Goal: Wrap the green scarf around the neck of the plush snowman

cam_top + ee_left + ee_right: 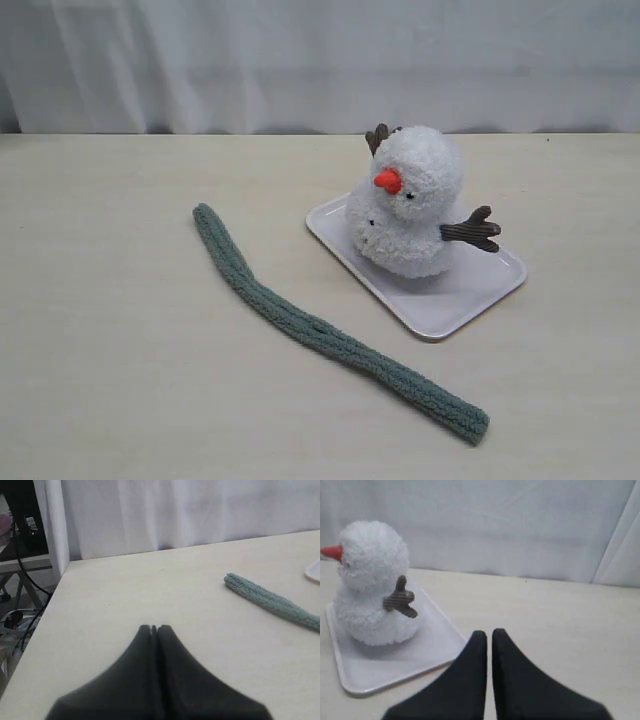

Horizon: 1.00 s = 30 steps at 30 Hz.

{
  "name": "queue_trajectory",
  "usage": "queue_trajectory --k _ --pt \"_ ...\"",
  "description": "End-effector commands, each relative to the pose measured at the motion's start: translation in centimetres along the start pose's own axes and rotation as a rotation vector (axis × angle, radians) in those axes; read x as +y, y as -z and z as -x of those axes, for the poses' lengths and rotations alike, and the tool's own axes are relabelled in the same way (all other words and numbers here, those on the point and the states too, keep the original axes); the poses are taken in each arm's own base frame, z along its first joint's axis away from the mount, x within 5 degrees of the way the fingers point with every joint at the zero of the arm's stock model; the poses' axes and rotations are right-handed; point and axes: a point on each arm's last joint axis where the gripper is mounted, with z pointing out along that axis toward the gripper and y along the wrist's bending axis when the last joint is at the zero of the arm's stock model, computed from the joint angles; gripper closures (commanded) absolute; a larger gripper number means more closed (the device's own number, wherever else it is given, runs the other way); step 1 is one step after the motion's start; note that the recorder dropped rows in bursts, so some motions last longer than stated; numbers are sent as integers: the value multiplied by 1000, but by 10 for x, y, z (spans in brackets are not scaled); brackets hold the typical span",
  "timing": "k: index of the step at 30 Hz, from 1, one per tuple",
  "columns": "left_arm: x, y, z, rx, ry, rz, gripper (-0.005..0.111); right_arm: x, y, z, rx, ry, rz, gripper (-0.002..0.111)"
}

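The plush snowman (pixel 408 200) sits upright on a white tray (pixel 470 295), orange nose facing left, brown twig arms out to the sides. Its neck (pixel 400 208) is a bare fluffy crease. The green scarf (pixel 320 335) lies flat on the table in a long diagonal, left of the tray and apart from it. Neither gripper appears in the exterior view. My left gripper (pixel 154 628) is shut and empty, with the scarf's rounded end (pixel 240 586) some way off. Beside the tray's corner (pixel 395 672) hovers my right gripper (pixel 489 634), shut on nothing, the snowman (pixel 372 582) a short way from it.
A white curtain (pixel 320 60) hangs behind the pale wooden table (pixel 100 350). The left wrist view shows the table's edge (pixel 35 630), with cables and a metal frame (pixel 15 580) beyond it.
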Motion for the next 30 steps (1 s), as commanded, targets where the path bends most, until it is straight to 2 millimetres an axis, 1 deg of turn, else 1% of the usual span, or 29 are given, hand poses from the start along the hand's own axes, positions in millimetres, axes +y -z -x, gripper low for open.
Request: queue_trajectory --k 1,4,6,8,9,12,14,15,16,17,18,19,20,22,23,24,25,26,27,28,29,30 --pt "1 0 6 -74 -27 6 107 0 1 8 -95 11 -1 104" --pt "1 1 16 -188 -25 13 107 0 1 12 -140 4 3 104" --pt "1 2 18 -211 -45 19 107 0 1 9 -106 -10 4 104" --pt "2 2 18 -209 -152 41 107 1 0 7 -82 -58 11 104" --pt "2 2 18 -207 -152 41 107 1 0 6 -74 -67 13 104" --pt "1 1 14 -168 10 11 107 1 0 5 -62 -69 13 104" --pt "0 0 9 -113 95 -12 107 1 0 5 -64 -69 13 104" --pt "-2 0 3 -45 139 -30 107 1 0 6 -73 -71 14 104" --pt "-3 0 2 -28 169 -38 107 1 1 7 -89 -71 14 104" --pt "-4 0 1 -21 229 -51 107 1 1 14 -157 -71 14 104" --pt "-4 0 1 -18 231 -52 107 1 2 17 -193 -72 15 104" --pt "-4 0 1 -16 222 -52 107 1 4 25 -283 -72 16 104" --pt "-4 0 1 -16 222 -52 107 1 5 28 -321 -72 16 104" --pt "-4 0 1 -16 222 -52 107 0 11 43 -502 -86 20 104" --pt "-4 0 1 -16 222 -52 107 -1 21 58 -693 -240 74 104" --pt "-4 0 1 -16 222 -52 107 -1 29 66 -808 -400 155 104" --pt "-4 0 1 -16 222 -52 107 -1 31 67 -835 -428 174 104" --pt "-4 0 1 -16 222 -52 107 -3 35 80 -839 -417 171 104" --pt "-4 0 1 -16 222 -52 107 -4 36 89 -793 -419 164 104" --pt "-4 0 1 -13 222 -52 107 -6 31 102 -623 -422 141 104" --pt "-4 0 1 -13 222 -52 107 -7 28 111 -556 -417 128 104" --pt "-4 0 1 -13 222 -52 107 -9 21 124 -478 -393 108 99"
